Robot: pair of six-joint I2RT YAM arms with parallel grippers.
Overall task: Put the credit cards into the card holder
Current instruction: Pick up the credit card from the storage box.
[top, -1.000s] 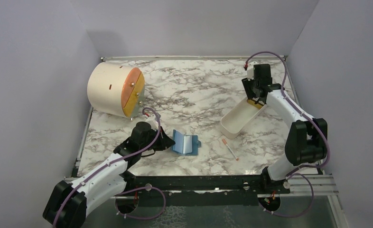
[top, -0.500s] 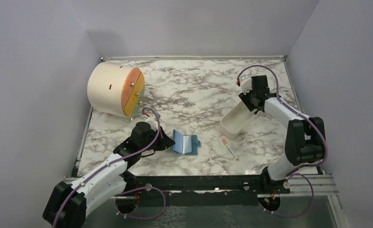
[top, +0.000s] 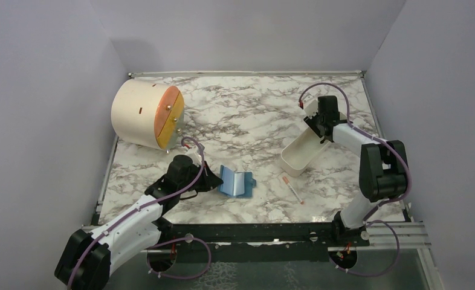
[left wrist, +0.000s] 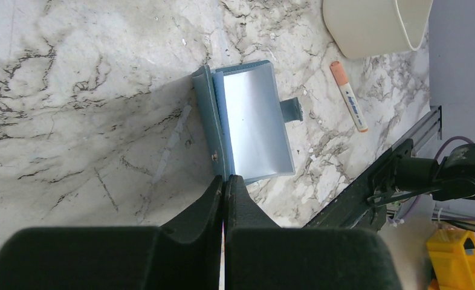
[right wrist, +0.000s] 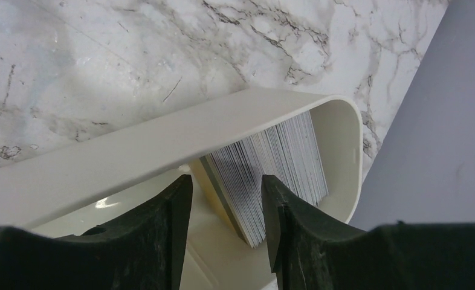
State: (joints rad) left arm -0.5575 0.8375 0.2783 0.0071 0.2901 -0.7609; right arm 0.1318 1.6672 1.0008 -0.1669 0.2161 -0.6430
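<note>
Ten o'clock on counter [top: 247, 109]: cream drum [top: 139, 113] on its side, orange face toward three o'clock.

Seven o'clock: left claw [left wrist: 225, 183], together, tips at near corner of holder [left wrist: 253, 121]; pinching the flap or only touching, cannot tell.

Six o'clock, near the middle: holder lying open, pale blue inside up, small tab toward three o'clock.

Five o'clock: pen [top: 293, 188], flat, apart from holder and tray [top: 295, 156].

Three o'clock: tray set on a slant from seven to one o'clock. Cards [right wrist: 283, 160] stacked on edge at its one-o'clock end.

Over that end: right claw [right wrist: 226, 181], apart, stack showing in the gap; touching the cards or not, cannot tell.
</note>
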